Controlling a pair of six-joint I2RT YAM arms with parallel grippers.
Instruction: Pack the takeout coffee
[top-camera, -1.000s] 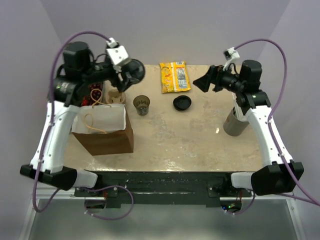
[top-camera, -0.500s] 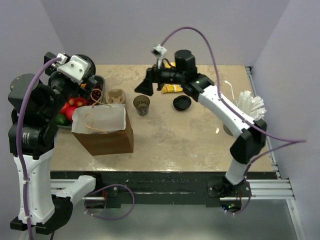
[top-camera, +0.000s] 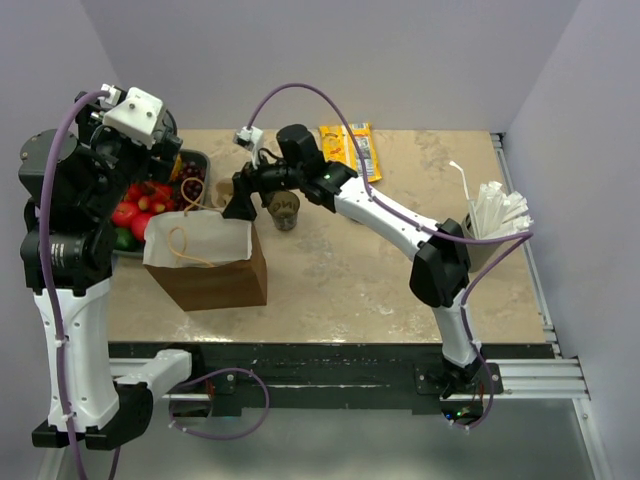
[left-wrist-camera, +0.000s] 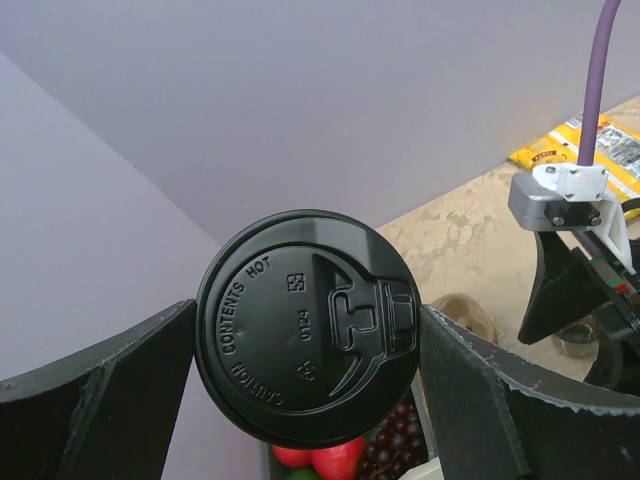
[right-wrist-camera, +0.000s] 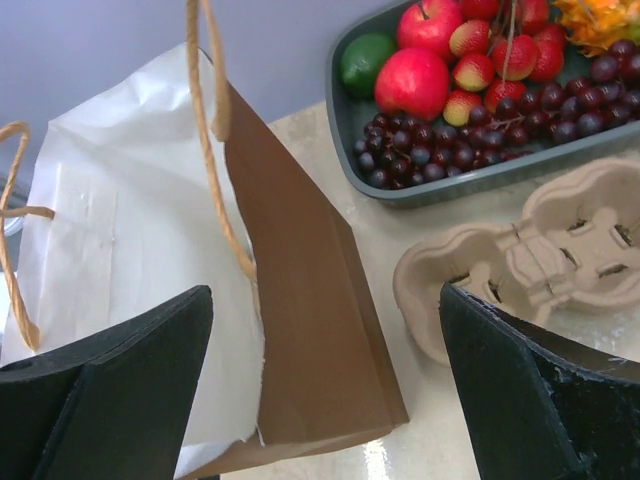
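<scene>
Above the far left corner, the left gripper (left-wrist-camera: 308, 340) pinches the lid (left-wrist-camera: 308, 325) by its rim. It should probably go level and centred onto the open cup (top-camera: 284, 208) near the far edge, then be pressed evenly. The right gripper (right-wrist-camera: 320, 390), fingers spread, hovers between the bag (top-camera: 205, 255) and the cup carrier (right-wrist-camera: 520, 260). Its arm crowds the cup, and a fruit tray (right-wrist-camera: 430, 190) lies beyond.
</scene>
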